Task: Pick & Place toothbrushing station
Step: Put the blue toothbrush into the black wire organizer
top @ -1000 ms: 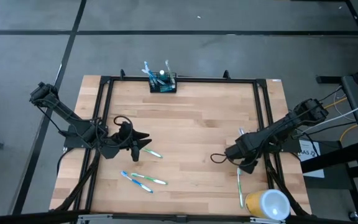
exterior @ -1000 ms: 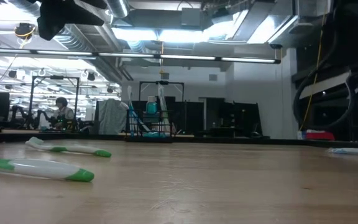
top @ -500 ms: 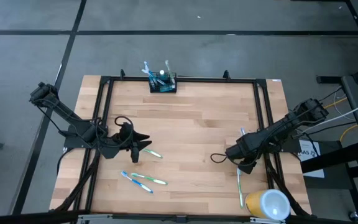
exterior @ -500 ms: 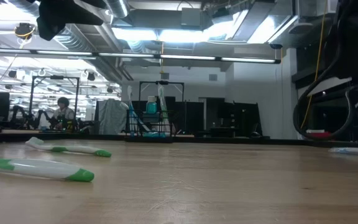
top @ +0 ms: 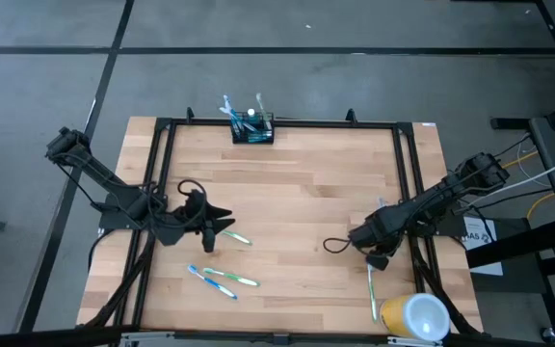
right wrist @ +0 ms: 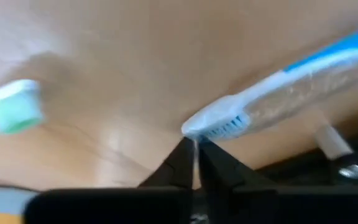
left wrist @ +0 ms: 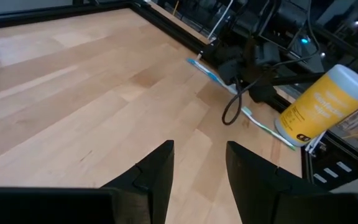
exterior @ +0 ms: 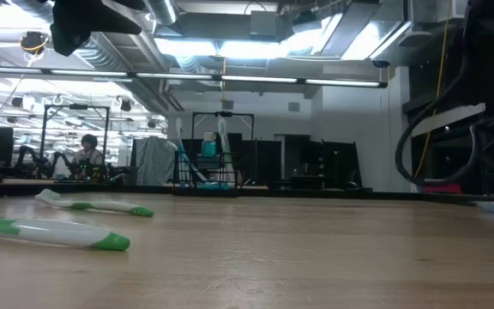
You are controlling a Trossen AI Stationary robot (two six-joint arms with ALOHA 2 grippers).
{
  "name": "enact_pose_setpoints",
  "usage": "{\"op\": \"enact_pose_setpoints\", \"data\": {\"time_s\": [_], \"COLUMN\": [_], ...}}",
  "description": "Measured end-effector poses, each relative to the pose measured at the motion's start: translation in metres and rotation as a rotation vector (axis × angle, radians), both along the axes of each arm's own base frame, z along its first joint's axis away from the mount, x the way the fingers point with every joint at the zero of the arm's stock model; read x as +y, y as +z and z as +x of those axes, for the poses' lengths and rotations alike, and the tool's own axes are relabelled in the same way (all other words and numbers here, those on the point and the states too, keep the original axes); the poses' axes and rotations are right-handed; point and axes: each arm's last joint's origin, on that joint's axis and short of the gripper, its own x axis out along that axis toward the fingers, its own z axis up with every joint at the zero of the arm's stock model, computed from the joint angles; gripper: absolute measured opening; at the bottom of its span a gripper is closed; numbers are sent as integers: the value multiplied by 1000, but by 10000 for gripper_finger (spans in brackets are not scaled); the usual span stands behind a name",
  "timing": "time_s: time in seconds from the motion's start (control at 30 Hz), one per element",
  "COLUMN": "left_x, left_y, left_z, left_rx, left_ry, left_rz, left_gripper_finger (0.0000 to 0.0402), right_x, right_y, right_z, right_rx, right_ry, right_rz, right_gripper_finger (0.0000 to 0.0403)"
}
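The toothbrushing station (top: 252, 127), a small black mesh caddy with several brushes standing in it, sits at the table's far edge (exterior: 204, 170). My right gripper (top: 378, 256) points steeply down near the right edge, shut on a blue-and-white toothbrush (top: 382, 205) (right wrist: 291, 81). A green-and-white toothbrush (top: 372, 289) lies just nearer. My left gripper (top: 224, 222) (left wrist: 199, 165) hovers open over the left half, touching nothing. Three more toothbrushes (top: 236, 237) (top: 231, 278) (top: 210, 282) lie flat near it. My right gripper pinches the very end of the blue toothbrush's head (right wrist: 191, 132) between its two fingertips (right wrist: 180, 152). The fingers come from above, slanting down. The brush lies flat on the table, its handle running away toward the far edge.
A yellow-and-white cup (top: 415, 316) (left wrist: 325, 99) lies at the near right corner, close to the green brush. A black metal frame (top: 408, 173) borders the wood top. The middle of the table (top: 306, 202) is bare wood.
My right gripper has tipped further downward and sunk a little over the blue toothbrush. The brush's far end has swung slightly toward the table's right edge. My left arm has kept still.
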Motion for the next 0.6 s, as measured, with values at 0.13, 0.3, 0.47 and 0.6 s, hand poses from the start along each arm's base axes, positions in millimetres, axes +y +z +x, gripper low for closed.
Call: {"op": "enact_pose_setpoints", "data": {"time_s": [0.13, 0.3, 0.47, 0.6], "left_x": [1, 2, 2, 2], "left_y": [2, 4, 5, 5], "left_z": [-2, -3, -4, -4], "left_rx": [-8, -18, -20, -23], "left_ry": [-4, -3, -3, 3], "left_rz": [-2, -7, -9, -14], "left_gripper_finger": [141, 141, 141, 141], "right_x": [6, 21, 34, 32], "right_y": [9, 50, 116, 173], "right_z": [14, 52, 97, 130], "right_rx": [-79, -311, -690, -1044], "right_ry": [10, 67, 85, -2], "right_rz": [44, 48, 25, 8], "right_gripper_finger": [7, 3, 2, 1]}}
